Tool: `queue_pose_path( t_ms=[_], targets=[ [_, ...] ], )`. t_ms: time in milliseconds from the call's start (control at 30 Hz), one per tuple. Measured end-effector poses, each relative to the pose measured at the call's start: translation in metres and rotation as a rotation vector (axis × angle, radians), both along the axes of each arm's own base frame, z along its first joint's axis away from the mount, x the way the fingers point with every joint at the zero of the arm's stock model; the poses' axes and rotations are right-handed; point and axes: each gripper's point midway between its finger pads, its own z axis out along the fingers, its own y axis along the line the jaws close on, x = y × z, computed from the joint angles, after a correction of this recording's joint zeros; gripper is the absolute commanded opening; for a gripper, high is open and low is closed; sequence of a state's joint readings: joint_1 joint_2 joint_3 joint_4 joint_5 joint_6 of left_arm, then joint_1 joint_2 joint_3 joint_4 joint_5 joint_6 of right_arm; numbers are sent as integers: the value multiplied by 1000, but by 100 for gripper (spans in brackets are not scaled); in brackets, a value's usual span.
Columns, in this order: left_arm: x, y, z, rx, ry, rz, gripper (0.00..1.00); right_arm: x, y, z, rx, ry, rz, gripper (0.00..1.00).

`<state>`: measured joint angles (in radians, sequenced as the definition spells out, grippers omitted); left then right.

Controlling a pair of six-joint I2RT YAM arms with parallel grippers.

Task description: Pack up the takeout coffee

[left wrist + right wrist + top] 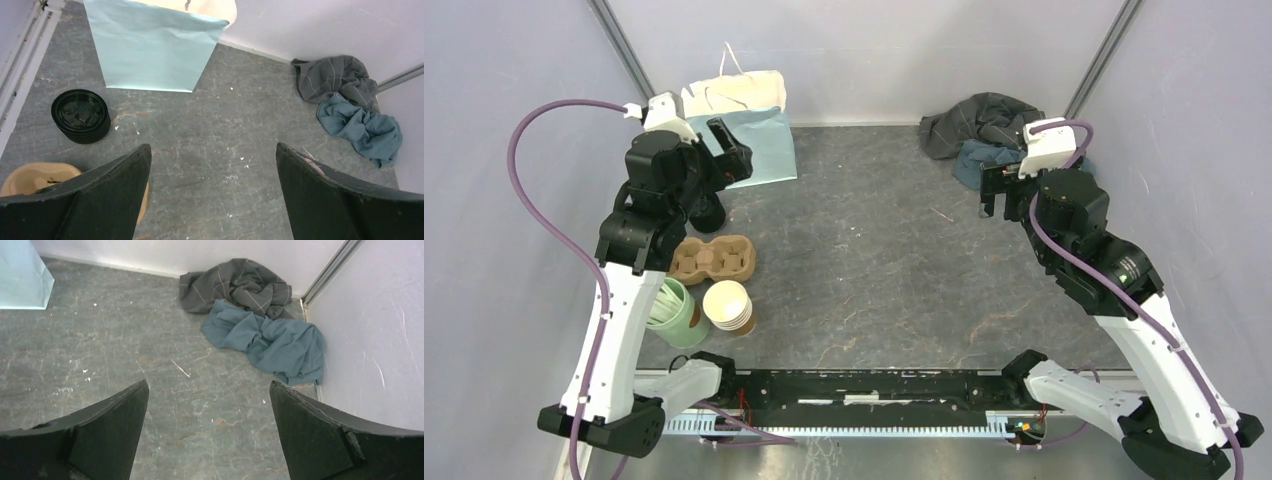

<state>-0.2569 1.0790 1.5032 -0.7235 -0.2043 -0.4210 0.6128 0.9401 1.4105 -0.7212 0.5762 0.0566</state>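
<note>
Packing has not begun, as far as these views show: nothing is in either claw, and the pale blue paper bag [759, 140] stands at the upper left of the top view with nothing seen going into it. The takeout coffee itself, a brown cup under a black lid, cannot be picked out for certain. The nearest candidate is a round black thing [81, 115] at the left of the left wrist view, standing on the table [874, 260] just below the bag. Its sides look black and ribbed, more like stacked lids than a cup. Lower left in the top view sit a pulp cup carrier [714, 258], a stack of lidless brown cups [728, 305] and a pale green cup [674, 312], all apart from the claws. So finding, grasping and bagging the coffee all seem left to do. The left arm is raised and folded at the upper left. Its left claw [729, 150] is spread wide and tilted down toward the table in front of the bag. The right arm reaches up the right side. Its right claw [996, 195] is equally spread and hangs above bare table near the crumpled grey cloth [235, 285] and blue cloth [270, 337] in the upper right corner.
</note>
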Motion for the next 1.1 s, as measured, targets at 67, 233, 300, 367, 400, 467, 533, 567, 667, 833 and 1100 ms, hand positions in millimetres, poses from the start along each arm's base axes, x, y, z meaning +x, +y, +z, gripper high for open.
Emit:
queue_pose_path(
  t_ms=[67, 233, 300, 367, 400, 467, 533, 567, 667, 833, 1100],
  targets=[
    [-4, 2, -4, -8, 4, -9, 99, -4, -3, -5, 2, 21, 5, 98],
    [-14, 3, -3, -30, -4, -41, 100, -11, -6, -15, 9, 67, 28, 98],
    [-17, 2, -2, -38, -10, -54, 99, -14, -5, -18, 11, 83, 40, 98],
    [-21, 1, -1, -45, -13, -69, 99, -16, -4, -21, 15, 96, 55, 98],
    [-23, 0, -1, -50, -12, -80, 99, -17, -3, -23, 18, 103, 60, 98],
    [-25, -3, -2, -55, -4, -96, 99, -19, -1, -29, 24, 119, 74, 98],
    [-29, -4, -9, -56, 25, -108, 100, -20, 1, -34, 28, 133, 86, 98],
    [-31, -5, -15, -55, 54, -115, 100, -21, 2, -37, 30, 141, 93, 98],
    [-37, -5, -38, -47, 157, -120, 100, -22, 7, -46, 34, 167, 119, 98],
    [-56, -5, -86, -42, 390, -117, 99, -25, 14, -61, 46, 211, 152, 98],
    [-123, 0, -162, -62, 785, -26, 82, -30, 26, -80, 77, 272, 197, 98]
  ],
)
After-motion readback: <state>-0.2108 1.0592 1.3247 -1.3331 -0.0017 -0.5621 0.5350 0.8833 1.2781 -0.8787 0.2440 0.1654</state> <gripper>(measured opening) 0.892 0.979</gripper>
